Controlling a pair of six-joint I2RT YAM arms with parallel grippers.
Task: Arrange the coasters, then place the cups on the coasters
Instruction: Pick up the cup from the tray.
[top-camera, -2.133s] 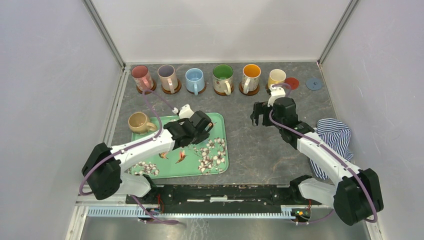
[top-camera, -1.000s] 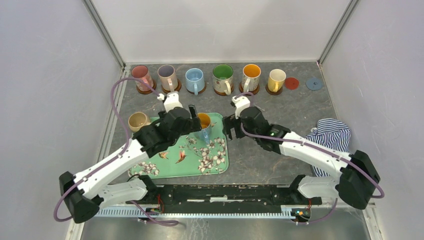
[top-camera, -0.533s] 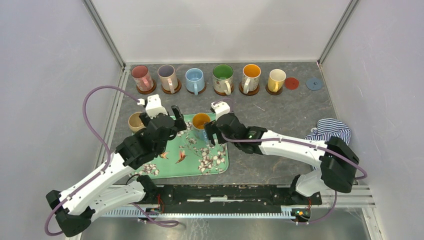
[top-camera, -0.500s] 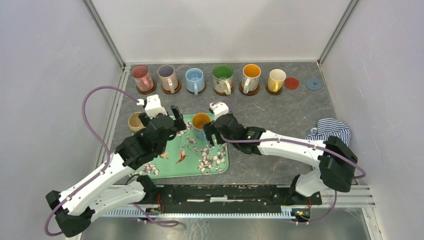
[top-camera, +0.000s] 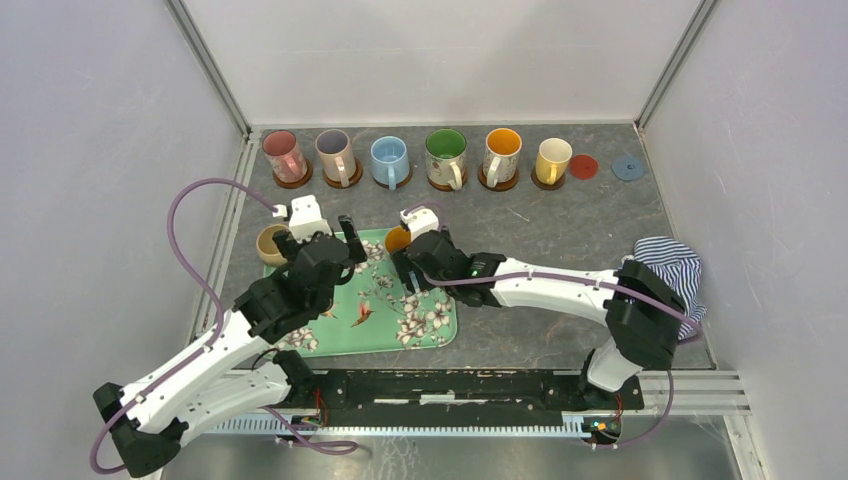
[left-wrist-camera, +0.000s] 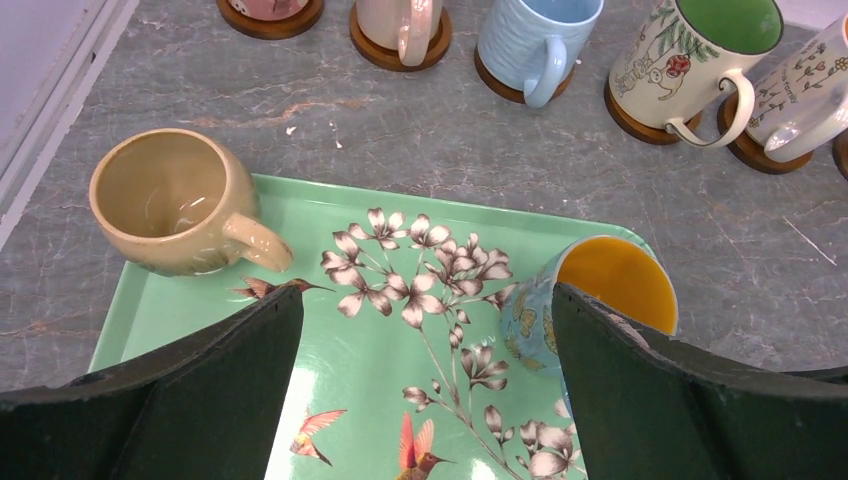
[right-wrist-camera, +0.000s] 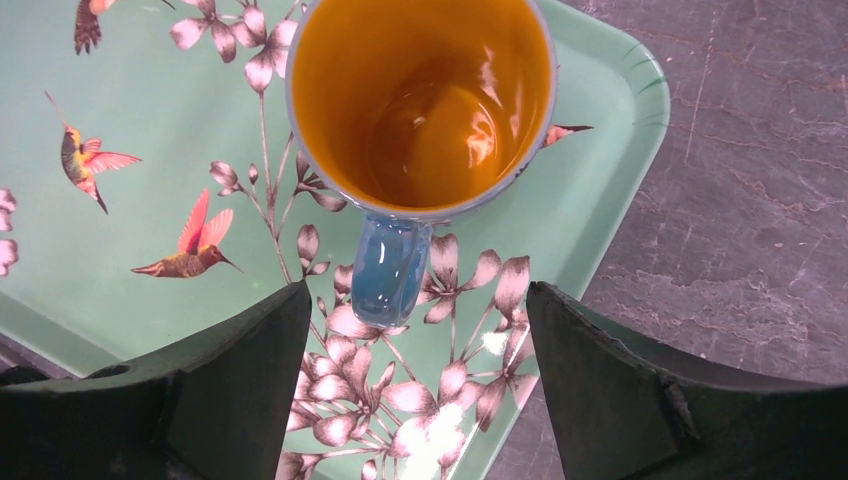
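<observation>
A blue butterfly cup with an orange inside (top-camera: 398, 238) (left-wrist-camera: 610, 290) (right-wrist-camera: 425, 100) stands at the far right corner of the green floral tray (top-camera: 420, 330). My right gripper (top-camera: 415, 264) (right-wrist-camera: 418, 292) is open, with the cup's blue handle (right-wrist-camera: 388, 270) just ahead of its jaws and untouched. My left gripper (top-camera: 316, 236) (left-wrist-camera: 428, 300) is open over the tray, between this cup and a tan cup (top-camera: 272, 243) (left-wrist-camera: 170, 200). Several cups stand on brown coasters along the back, from pink (top-camera: 282, 152) to yellow (top-camera: 552, 158). A red coaster (top-camera: 583, 166) and a blue-grey coaster (top-camera: 627, 166) lie bare.
A striped cloth (top-camera: 665, 265) lies bunched at the right edge of the table. White walls with metal rails close in the left, back and right sides. The tray's raised rim (right-wrist-camera: 600, 110) runs beside the blue cup.
My right arm has swung left from the back row and come down over the tray at the blue cup's handle. My left gripper has drawn back left from that cup.
</observation>
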